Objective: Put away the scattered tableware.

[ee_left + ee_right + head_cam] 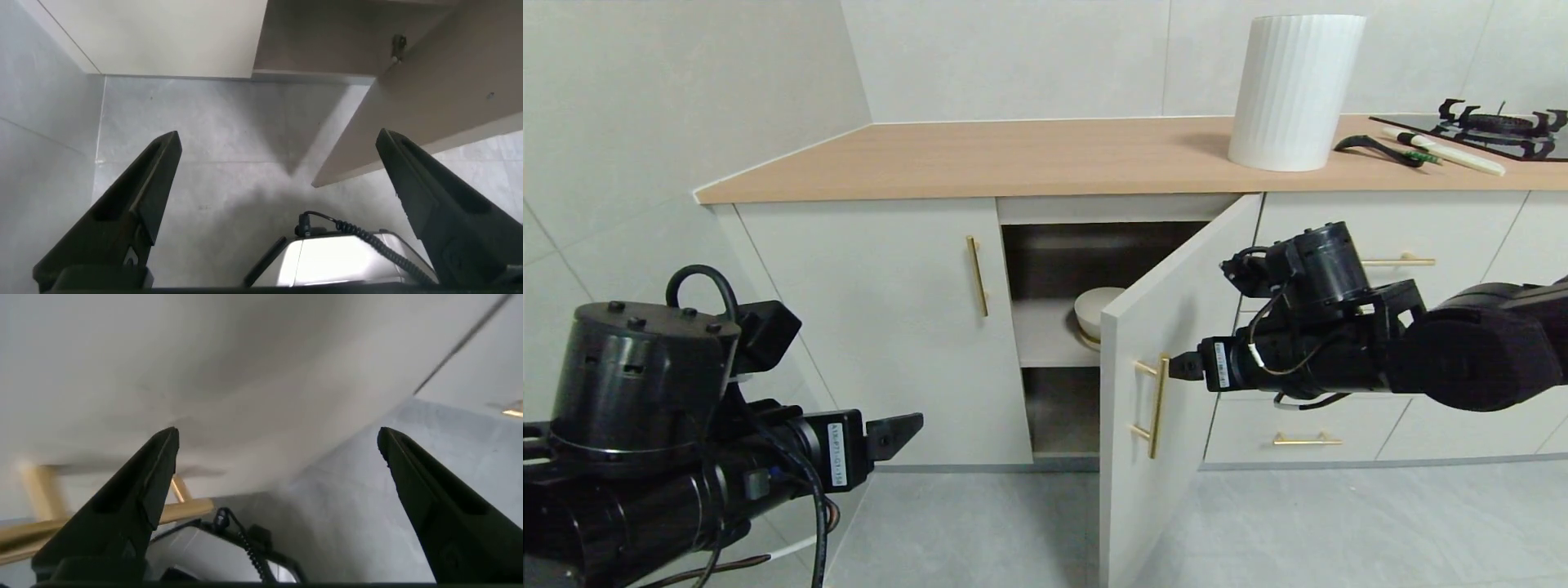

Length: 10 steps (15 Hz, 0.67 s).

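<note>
Two robot arms at an open cabinet door, tableware waiting on the counter beyond

Nearest, well left of the cabinet door, the left gripper hangs with jaws spread, holding nothing. The right gripper sits just right of the door's gold handle, jaws spread wide, empty. Behind the door, a pale bowl rests on the shelf. Farther, up and right of the door, a black utensil and a white utensil lie on the countertop, long axes running along the counter, away from the door; which end is the handle is unclear. Likely risks: the spread jaws nudge the door shut, or a later reach knocks the bowl
</note>
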{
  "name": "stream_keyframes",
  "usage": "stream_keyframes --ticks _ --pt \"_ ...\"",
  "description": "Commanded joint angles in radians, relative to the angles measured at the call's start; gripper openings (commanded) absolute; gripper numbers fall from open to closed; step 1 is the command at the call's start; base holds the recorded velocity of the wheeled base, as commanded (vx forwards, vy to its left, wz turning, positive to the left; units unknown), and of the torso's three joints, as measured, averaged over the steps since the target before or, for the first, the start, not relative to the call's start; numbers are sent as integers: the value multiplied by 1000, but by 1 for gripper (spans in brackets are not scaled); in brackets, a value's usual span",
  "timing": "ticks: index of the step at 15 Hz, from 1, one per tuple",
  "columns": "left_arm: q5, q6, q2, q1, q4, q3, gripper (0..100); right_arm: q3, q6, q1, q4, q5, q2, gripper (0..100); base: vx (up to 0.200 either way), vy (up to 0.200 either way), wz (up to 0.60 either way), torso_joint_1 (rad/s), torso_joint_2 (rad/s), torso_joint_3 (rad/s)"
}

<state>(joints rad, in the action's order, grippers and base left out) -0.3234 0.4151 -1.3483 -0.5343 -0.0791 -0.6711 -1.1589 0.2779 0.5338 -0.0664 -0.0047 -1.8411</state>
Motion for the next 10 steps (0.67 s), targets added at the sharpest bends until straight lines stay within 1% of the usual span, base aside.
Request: stream_keyframes --ticks 1,3,4,5,8,10 --pt "-2 -1 -5 0 -1 1 100 -11 3 0 -20 2 -66 100 0 0 0 0 0 0" --pt "-3 1 -11 0 -1 -1 100 -10 7 0 -115 -6 -121 100 0 0 0 0 0 0" --pt "-3 1 -11 0 -1 -1 100 -10 7 0 -115 -6 -121 100 0 0 0 0 0 0" --pt "-5 -1 -14 0 1 1 100 -7 27 0 -162 -8 -138 100 0 0 0 0 0 0" --pt "-5 -2 -8 3 4 1 100 -15 83 0 -228 -18 -162 100 200 0 0 -1 -1 -5" --pt "-5 -1 -12 3 2 1 100 -15 83 3 -276 -67 -191 100 200 0 0 -2 2 2"
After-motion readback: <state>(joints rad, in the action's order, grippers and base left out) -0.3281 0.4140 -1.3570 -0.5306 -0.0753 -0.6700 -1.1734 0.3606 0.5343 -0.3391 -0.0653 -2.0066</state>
